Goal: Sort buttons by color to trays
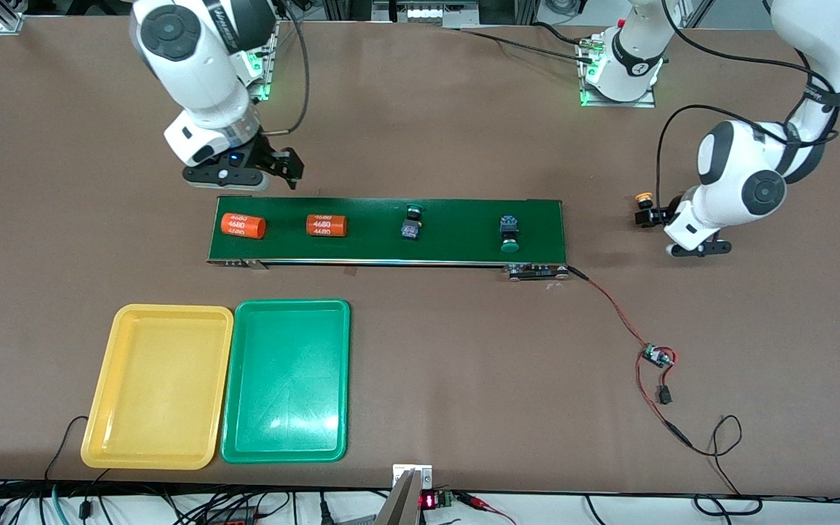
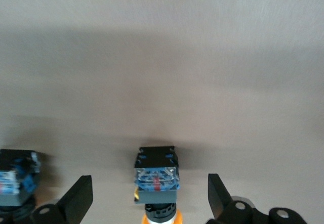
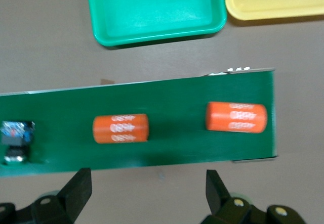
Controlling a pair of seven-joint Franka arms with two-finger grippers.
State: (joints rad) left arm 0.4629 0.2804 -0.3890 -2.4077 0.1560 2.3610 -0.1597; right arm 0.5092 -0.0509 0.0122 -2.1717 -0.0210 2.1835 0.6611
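While two green-capped buttons [image 1: 410, 223] [image 1: 510, 233] lie on the conveyor belt [image 1: 456, 251] toward the left arm's end, a yellow-capped button [image 2: 157, 176] stands on the desk [image 1: 420, 109] between the left gripper's [image 2: 149, 198] spread, empty fingers. Right gripper [image 1: 274, 168], also open and empty, hangs at the belt's other end above the orange cylinders [image 1: 243, 225] [image 1: 327, 225]. Yellow tray [image 1: 103, 437] and green tray [image 1: 285, 456] sit side by side near the desk's front edge.

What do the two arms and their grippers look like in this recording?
Both arms are glossy white with rounded joints capped by dark grey discs, and black cables loop along them. Green lights glow at their bases. The right gripper and the left gripper are black, each with two flat, wedge-shaped black fingers.
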